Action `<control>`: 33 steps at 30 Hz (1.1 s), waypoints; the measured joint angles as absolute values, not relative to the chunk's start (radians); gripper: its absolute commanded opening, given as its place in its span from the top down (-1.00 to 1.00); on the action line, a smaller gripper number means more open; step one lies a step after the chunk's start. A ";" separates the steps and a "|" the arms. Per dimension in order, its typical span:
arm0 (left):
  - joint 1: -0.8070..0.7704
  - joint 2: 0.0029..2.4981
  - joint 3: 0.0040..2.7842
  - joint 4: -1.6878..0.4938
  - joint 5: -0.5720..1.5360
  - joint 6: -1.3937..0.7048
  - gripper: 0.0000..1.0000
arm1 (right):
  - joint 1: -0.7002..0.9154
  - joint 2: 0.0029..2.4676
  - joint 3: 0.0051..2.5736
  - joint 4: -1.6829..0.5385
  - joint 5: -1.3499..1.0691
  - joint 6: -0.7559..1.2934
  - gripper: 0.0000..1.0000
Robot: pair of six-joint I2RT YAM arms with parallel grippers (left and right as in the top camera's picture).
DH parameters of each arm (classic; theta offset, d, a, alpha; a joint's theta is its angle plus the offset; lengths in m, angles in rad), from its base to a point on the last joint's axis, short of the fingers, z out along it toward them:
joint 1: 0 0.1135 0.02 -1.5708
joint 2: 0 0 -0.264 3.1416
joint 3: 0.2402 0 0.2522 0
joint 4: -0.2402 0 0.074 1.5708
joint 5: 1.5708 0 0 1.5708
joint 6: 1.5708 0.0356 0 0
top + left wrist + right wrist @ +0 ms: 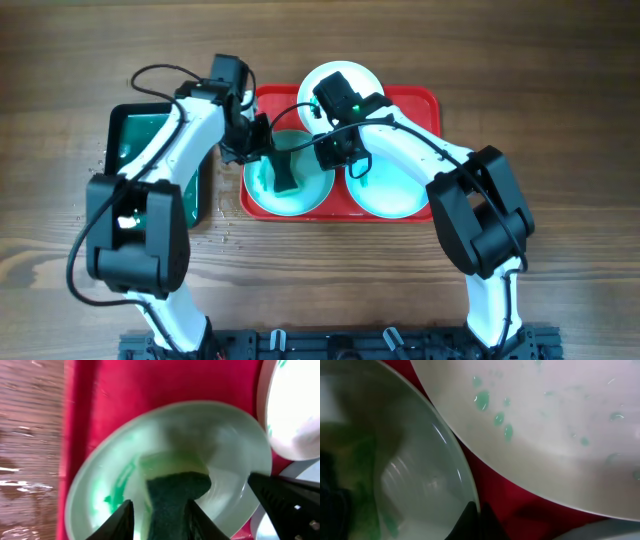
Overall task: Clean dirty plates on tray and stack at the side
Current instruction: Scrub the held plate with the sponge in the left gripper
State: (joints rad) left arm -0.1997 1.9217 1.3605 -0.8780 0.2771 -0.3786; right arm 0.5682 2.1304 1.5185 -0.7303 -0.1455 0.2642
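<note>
The red tray (420, 100) holds three plates. My left gripper (276, 165) is partly open around a dark green sponge (286, 181) on the left pale turquoise plate (262, 195). In the left wrist view the sponge (172, 495) sits between my fingers (160, 512), with a teal smear (120, 491) on the plate (210, 435). My right gripper (335, 150) is shut on that plate's right rim; the right wrist view shows the jaws (477, 512) pinching the rim (462, 472). The white plate (312, 84) (555, 425) carries teal droplets. The second turquoise plate (390, 195) lies at the right.
A smaller dark green tray (140, 130) with teal wetness lies left of the red tray on the wooden table (560, 120). Bare red tray floor (520, 505) shows between the plates. My two arms meet closely over the left plate.
</note>
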 measured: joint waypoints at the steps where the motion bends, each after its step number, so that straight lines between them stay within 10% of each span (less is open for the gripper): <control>1: -0.209 1.931 1.361 -0.878 0.281 -0.379 0.17 | 0.568 2.130 1.518 -0.730 -0.146 0.264 0.91; 12: -0.231 1.962 1.288 -0.849 0.323 -0.371 0.17 | 0.568 2.130 1.518 -0.730 -0.145 0.264 0.90; 24: -0.231 1.963 1.275 -0.810 0.329 -0.320 0.92 | 0.568 2.130 1.518 -0.730 -0.145 0.264 0.90; 33: -0.247 1.958 1.279 -0.828 0.094 -0.311 0.92 | 0.571 2.130 1.518 -0.727 -0.149 0.264 0.90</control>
State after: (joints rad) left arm -0.2470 1.9583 1.2785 -0.8284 0.0940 -0.3111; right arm 0.5709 2.1304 1.5185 -0.7265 -0.1493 0.2642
